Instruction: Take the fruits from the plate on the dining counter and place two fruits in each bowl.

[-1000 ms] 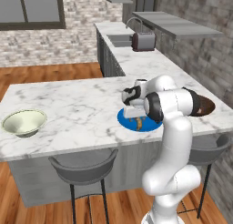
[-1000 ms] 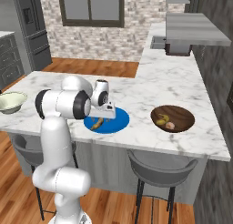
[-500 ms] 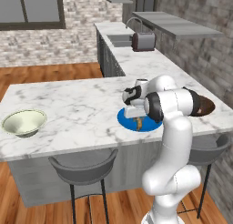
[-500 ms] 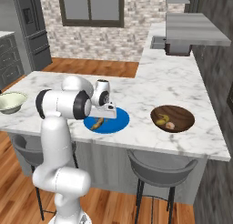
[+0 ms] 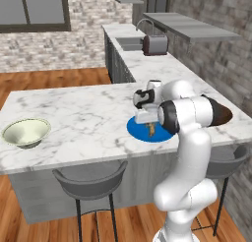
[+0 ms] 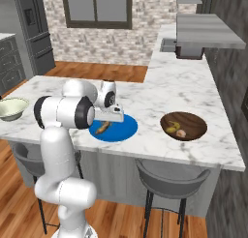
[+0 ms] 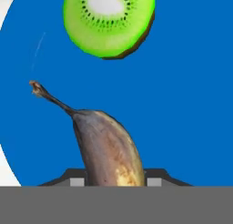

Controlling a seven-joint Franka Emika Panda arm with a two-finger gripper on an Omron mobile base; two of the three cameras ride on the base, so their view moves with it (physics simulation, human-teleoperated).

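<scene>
A: Far to the left of the pincer (image 5: pixel 147 122), what sits on the desk (image 5: pixel 83 113)?

B: A cream bowl (image 5: pixel 25 133) with a pale green inside, well apart from the pincer, near the desk's left end.

A: And at the pincer itself?

B: It is down over the blue plate (image 5: pixel 165 135). In the hand view a brown-yellow banana (image 7: pixel 109 150) is held just above the plate (image 7: pixel 191 91), its thick end running between the finger tips (image 7: pixel 76 182), which sit close on either side of it. The jaws look drawn in on the banana.

A: Anything past the banana?

B: Beyond its stem lies a cut green fruit (image 7: pixel 109 20) with a pale centre and dark seeds, apart from the banana, on the plate.

A: To the right of the pincer?

B: In the right base view, a dark brown bowl (image 6: pixel 184 126) stands near the plate (image 6: pixel 121 130), holding a banana piece (image 6: pixel 172 128) and a small pale round fruit (image 6: pixel 181 133).
</scene>
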